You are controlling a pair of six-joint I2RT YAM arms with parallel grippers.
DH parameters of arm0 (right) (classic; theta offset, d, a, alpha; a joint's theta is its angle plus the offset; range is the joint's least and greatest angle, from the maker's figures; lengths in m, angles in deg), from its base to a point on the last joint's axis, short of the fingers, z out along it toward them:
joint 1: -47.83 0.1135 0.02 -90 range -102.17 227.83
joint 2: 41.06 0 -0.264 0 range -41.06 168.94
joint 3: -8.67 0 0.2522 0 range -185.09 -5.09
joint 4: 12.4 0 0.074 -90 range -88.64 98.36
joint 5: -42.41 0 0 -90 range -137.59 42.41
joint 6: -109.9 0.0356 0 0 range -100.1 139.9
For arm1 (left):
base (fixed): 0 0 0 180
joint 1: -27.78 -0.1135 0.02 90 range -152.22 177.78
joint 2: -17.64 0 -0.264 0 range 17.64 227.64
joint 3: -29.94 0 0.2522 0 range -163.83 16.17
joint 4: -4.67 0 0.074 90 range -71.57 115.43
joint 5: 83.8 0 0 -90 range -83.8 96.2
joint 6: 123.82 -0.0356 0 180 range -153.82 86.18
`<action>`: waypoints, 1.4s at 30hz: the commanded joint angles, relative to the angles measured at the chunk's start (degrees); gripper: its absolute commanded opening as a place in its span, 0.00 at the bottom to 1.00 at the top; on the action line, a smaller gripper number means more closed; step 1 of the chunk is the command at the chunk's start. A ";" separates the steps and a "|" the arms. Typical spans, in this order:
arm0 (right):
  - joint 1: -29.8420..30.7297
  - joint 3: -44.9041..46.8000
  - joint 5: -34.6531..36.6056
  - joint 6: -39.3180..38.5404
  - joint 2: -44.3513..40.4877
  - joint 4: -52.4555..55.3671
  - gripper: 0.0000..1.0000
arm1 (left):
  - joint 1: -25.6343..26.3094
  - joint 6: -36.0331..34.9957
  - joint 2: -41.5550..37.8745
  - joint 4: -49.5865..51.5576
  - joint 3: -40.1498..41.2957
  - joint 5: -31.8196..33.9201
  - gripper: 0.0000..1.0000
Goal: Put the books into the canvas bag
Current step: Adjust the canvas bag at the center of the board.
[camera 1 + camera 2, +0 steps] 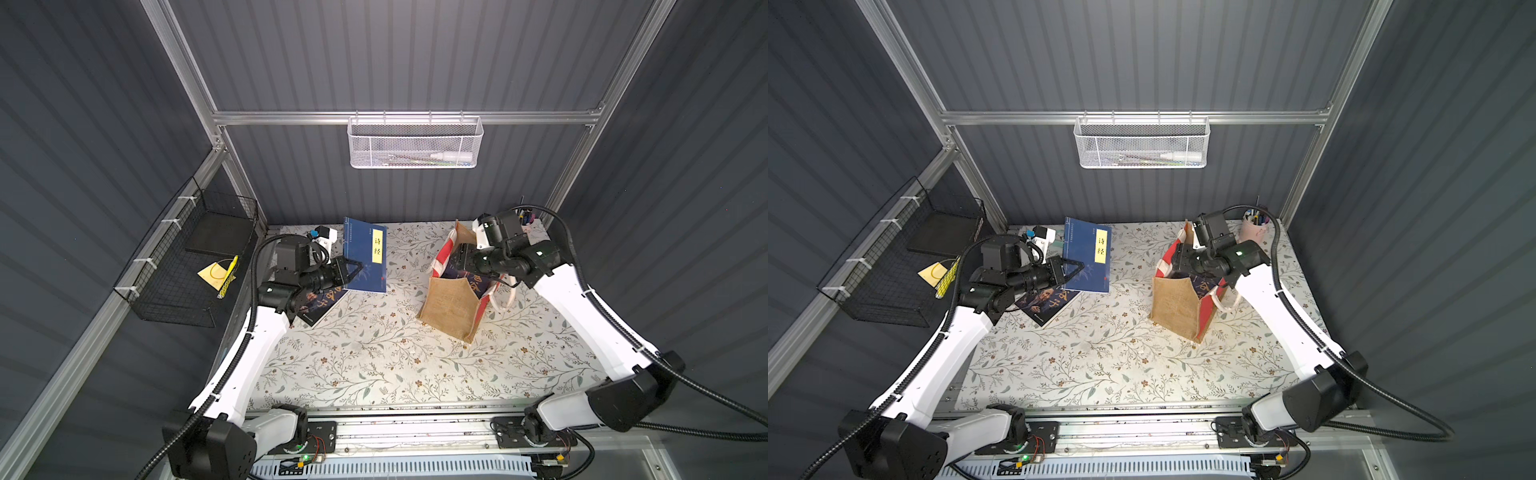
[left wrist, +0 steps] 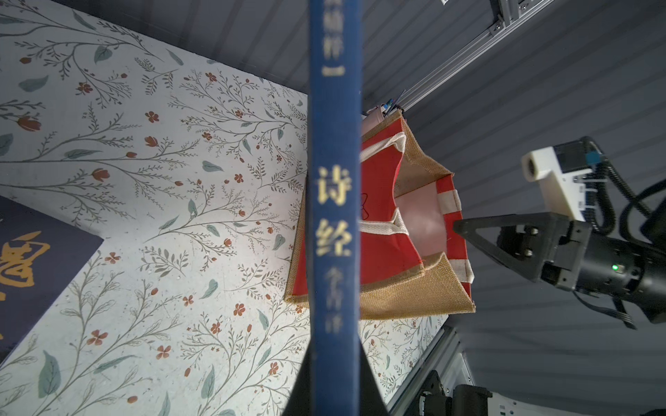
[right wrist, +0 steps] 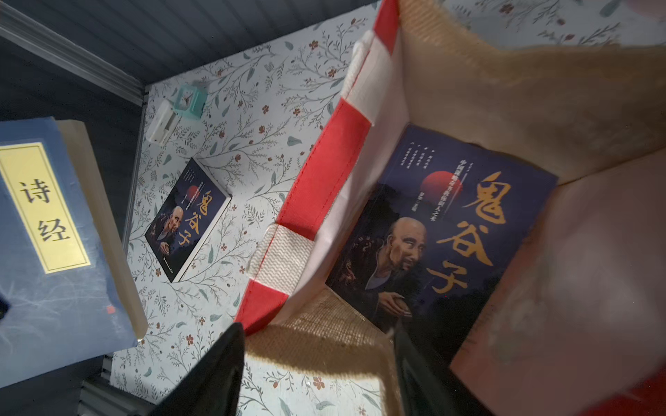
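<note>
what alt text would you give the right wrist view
An open canvas bag seen from its rim, with a dark book showing an old man's portrait inside. The right gripper has open jaws straddling one burlap wall. Outside, a matching book lies on the table and a blue book with a yellow label is raised off it.

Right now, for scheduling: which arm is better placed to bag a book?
Left: the left gripper holds the blue book aloft; the right gripper hangs open, empty, at the canvas bag.
</note>
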 commanded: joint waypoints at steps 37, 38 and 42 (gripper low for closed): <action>-1.36 1.43 -5.57 -1.75 -8.17 7.25 0.73 | 15.31 7.23 6.02 -7.66 -17.68 12.47 0.00; -2.13 3.42 -6.07 -1.51 -8.57 6.54 0.73 | 17.61 6.76 7.81 -7.74 -19.93 13.12 0.00; -3.29 9.20 -6.90 -1.03 -8.89 4.46 0.73 | 24.63 4.30 14.28 -7.51 -24.65 18.63 0.00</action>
